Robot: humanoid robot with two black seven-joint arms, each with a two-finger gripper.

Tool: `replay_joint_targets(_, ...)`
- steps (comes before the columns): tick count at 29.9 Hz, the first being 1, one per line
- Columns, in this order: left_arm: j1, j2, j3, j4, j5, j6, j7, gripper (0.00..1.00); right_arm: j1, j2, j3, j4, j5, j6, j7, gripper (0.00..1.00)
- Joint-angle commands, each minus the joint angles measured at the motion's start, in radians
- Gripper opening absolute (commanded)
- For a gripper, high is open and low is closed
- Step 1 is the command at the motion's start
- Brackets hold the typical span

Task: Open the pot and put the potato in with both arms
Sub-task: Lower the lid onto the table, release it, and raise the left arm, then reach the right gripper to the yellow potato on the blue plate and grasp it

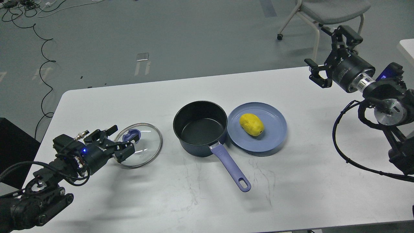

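Left gripper (117,141) low over the worktop (291,181), jaws spread, gripping nothing, beside the glass lid (145,145). Right gripper (330,55) raised at the far right edge, jaws wide apart, empty.

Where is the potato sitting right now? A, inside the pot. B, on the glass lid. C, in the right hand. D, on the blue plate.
D: the potato lies on the blue plate right of the pot, whose inside shows bare.
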Motion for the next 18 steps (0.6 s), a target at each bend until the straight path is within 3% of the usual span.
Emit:
replay_joint_targets(1, -0.104, 0.011, -0.008, -0.034, -0.270, -0.006, 0.000, 0.98, 0.058, -0.114, -0.170, 0.087, -0.142, 0.008, 0.000, 1.00)
replay_joint_targets(5, -0.247, 0.011, 0.000, -0.025, -0.573, -0.075, 0.000, 0.98, 0.115, -0.186, -0.345, 0.136, -0.385, 0.009, 0.008, 1.00)
replay_joint_targets(7, -0.348, 0.011, -0.006, -0.016, -0.810, -0.213, 0.000, 0.98, 0.141, -0.209, -0.432, 0.167, -0.565, 0.037, 0.050, 1.00)
replay_joint_targets(10, -0.420, 0.016, -0.006, -0.016, -1.038, -0.309, 0.000, 0.98, 0.172, -0.227, -0.517, 0.173, -0.810, 0.065, 0.064, 1.00)
replay_joint_targets(13, -0.454, 0.048, -0.008, -0.017, -1.186, -0.400, 0.000, 0.98, 0.183, -0.223, -0.595, 0.170, -1.016, 0.068, 0.080, 1.00)
replay_joint_targets(18, -0.450, 0.062, -0.020, -0.017, -1.208, -0.446, 0.000, 0.98, 0.177, -0.202, -0.667, 0.164, -1.205, 0.072, 0.080, 1.00)
